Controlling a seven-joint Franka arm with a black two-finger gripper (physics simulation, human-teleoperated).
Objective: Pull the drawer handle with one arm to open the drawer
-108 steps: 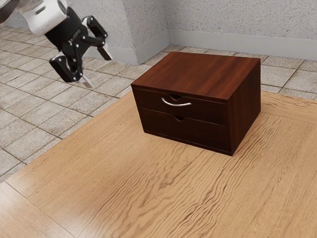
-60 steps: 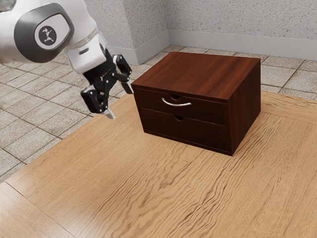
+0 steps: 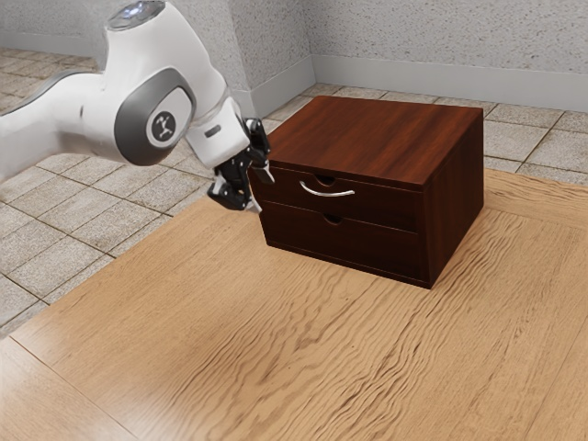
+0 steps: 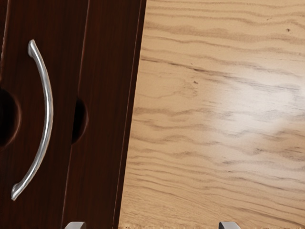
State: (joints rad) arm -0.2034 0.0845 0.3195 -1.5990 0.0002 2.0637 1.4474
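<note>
Moved: the hand (image 3: 257, 189) has been brought down to the cabinet (image 3: 377, 138) front, readied for a pull.
Hand: fingers spread, nothing gripped; contact seemingly not made.
Handle (image 3: 326, 191): on the shut top drawer (image 3: 386, 204), just beside the hand.

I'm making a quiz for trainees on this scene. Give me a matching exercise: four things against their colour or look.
Things:
1. handle
2. gripper
3. cabinet
4. table

Looks:
a. light wood grain
b. black
c. silver, curved
d. dark reddish brown

Pairs: 1-c, 2-b, 3-d, 4-a
</note>
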